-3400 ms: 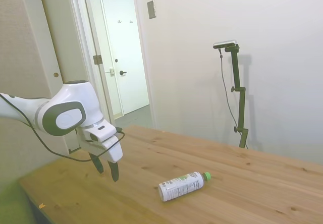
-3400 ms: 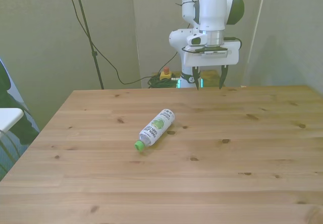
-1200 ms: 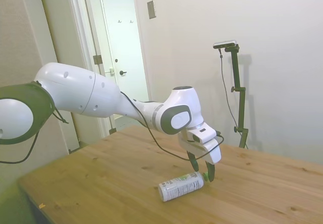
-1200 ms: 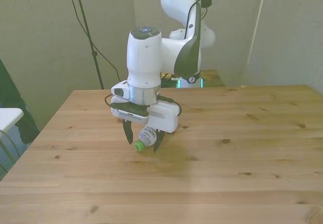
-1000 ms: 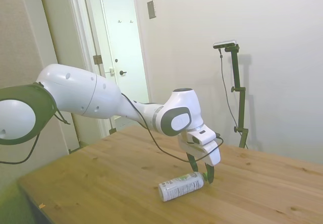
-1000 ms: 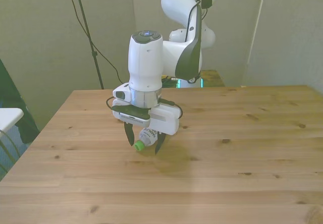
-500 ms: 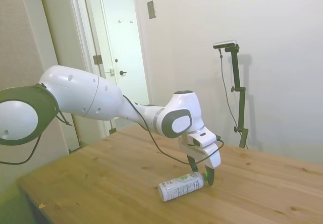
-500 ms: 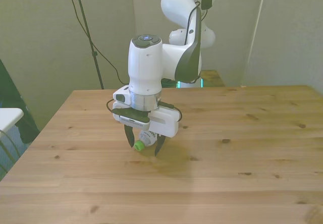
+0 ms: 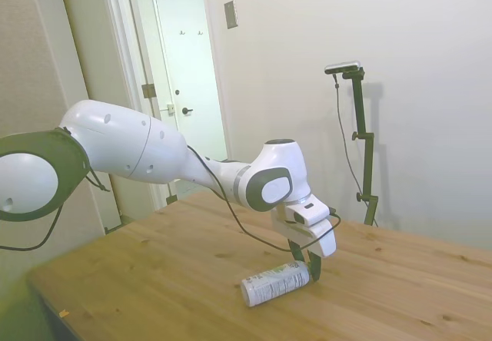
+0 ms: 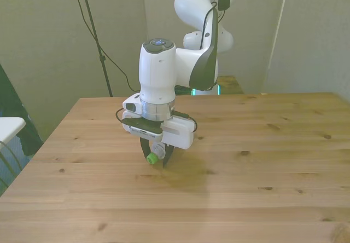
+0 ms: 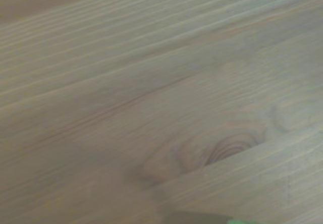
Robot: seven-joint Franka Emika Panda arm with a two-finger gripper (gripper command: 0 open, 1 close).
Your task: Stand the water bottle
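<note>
Side view: bottle (image 9: pixel 274 283) lying on its side on the table (image 9: pixel 154 279), base toward the camera, cap end hidden behind the gripper (image 9: pixel 303 266), whose fingers come down at the neck. Front view: gripper (image 10: pixel 155 156) narrowed around the bottle (image 10: pixel 157 151) neck, a dark finger on each side, green cap (image 10: pixel 150 158) just below them near the table (image 10: pixel 262 166). Wrist view: blurred table (image 11: pixel 126 93) grain with a knot (image 11: pixel 222 148); green speck at the frame edge, too unclear to name.
</note>
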